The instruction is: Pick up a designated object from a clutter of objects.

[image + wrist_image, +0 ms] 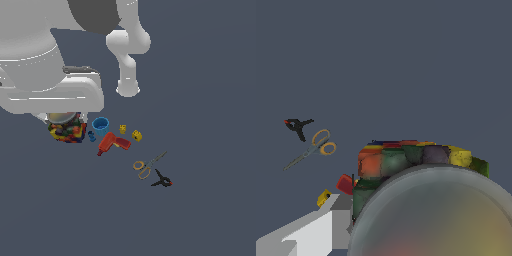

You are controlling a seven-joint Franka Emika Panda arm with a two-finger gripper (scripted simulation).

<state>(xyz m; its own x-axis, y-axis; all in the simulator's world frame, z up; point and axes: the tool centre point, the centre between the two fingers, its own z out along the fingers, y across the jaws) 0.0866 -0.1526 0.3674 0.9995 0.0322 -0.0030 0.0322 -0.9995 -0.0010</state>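
The round clear jar (pixel 66 130) with a silver-grey domed lid and red, yellow and green contents sits directly under my hand, at the exterior view's left of the clutter. In the wrist view the jar (pixel 416 165) is very close and its lid fills the lower part of the frame. My gripper (pixel 65 121) straddles the jar. One grey finger (pixel 311 232) lies against its side; the other finger is hidden. Whether the jar is off the floor cannot be told.
To the exterior view's right of the jar lie a blue cup (pixel 100 125), a small blue piece (pixel 92 136), a red drill (pixel 113 144), two yellow blocks (pixel 122 129) (pixel 136 135), tan-handled scissors (pixel 147 165) and a black clamp (pixel 162 180). The arm's base (pixel 128 87) stands behind.
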